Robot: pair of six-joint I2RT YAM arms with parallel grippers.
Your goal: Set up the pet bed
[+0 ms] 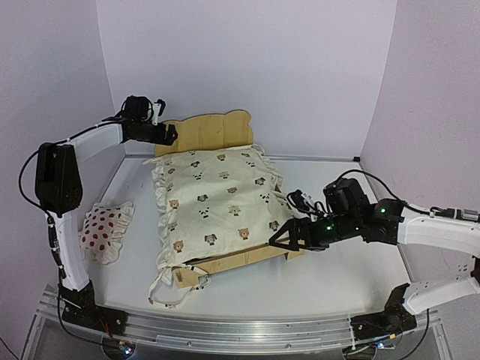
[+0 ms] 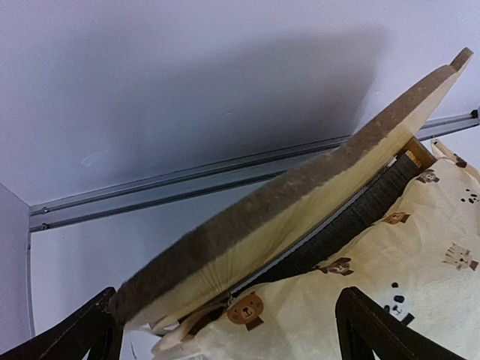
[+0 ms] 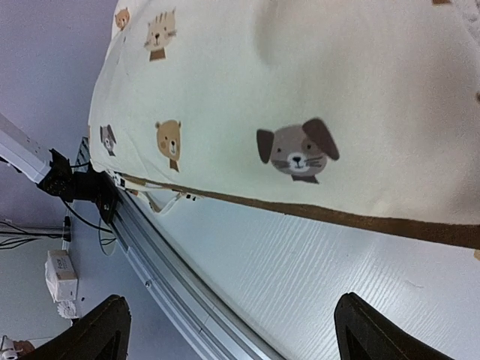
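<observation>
The pet bed [image 1: 214, 131] stands mid-table, its plywood headboard toward the back wall. A cream cushion [image 1: 217, 202] printed with animal faces covers its base, and ruffles hang over the side rails. My left gripper [image 1: 171, 135] is open at the headboard's left end. In the left wrist view the headboard [image 2: 300, 195], the dark grey base [image 2: 352, 217] and the cushion [image 2: 375, 292] lie ahead of the left gripper [image 2: 225, 337]. My right gripper [image 1: 279, 241] is open beside the bed's front right corner. The right wrist view shows the cushion [image 3: 300, 90] above the wooden rail [image 3: 360, 221]; the right gripper [image 3: 232, 330] holds nothing.
A small white pillow with red spots [image 1: 105, 229] lies on the table at the left, beside the left arm. An aluminium rail [image 1: 240, 330] runs along the near edge. White walls close the back and both sides. A power strip [image 3: 60, 274] sits beyond the rail.
</observation>
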